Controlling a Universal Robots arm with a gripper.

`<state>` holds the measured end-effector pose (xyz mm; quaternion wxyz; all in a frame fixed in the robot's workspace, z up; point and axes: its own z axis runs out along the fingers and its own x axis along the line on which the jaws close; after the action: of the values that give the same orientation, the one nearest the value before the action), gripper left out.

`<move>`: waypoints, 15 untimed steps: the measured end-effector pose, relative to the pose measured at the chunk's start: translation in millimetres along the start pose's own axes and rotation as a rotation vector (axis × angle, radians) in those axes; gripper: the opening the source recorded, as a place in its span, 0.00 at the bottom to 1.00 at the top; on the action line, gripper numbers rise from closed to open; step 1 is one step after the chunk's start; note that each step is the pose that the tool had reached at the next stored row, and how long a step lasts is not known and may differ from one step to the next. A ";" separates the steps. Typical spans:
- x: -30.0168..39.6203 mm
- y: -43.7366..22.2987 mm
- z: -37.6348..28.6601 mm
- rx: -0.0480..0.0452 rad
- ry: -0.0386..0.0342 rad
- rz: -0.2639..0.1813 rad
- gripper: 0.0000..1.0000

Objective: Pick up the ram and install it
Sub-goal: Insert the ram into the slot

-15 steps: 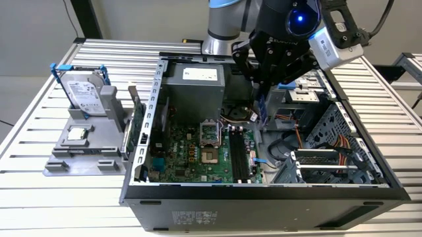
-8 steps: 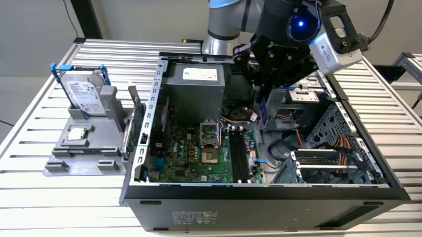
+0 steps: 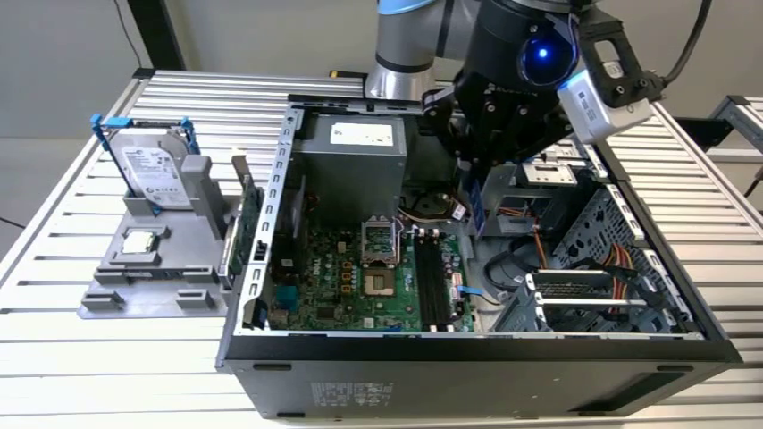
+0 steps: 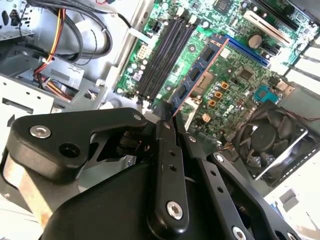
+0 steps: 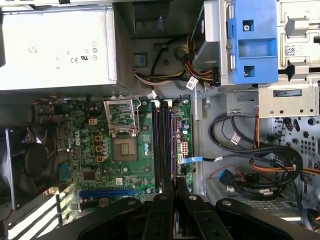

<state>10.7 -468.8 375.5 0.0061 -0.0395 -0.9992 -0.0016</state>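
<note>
The arm stands over the open computer case, its gripper lowered into the upper part of the case interior, just beside the power supply. The fingers are clamped on the ram, which is held by one end. In the second wrist view the stick extends from the fingertips out over the motherboard, blue-green with dark chips and a gold edge. It hangs above the board, clear of it, lying roughly along the direction of the black memory slots and offset to one side of them. In the exterior view the ram appears as a blue strip below the gripper, though it is partly hidden there and its exact tilt is hard to judge. The slots show empty in the first wrist view, beside the processor socket.

On the exterior view's left, outside the case, a hard drive with a blue handle stands upright in a grey holder on the slatted table.
</note>
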 end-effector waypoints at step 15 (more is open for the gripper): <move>-1.0 0.0 5.2 -0.0001 0.0000 0.000 0.00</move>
<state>11.7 -468.9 370.3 0.0061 -0.0395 -0.9992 -0.0016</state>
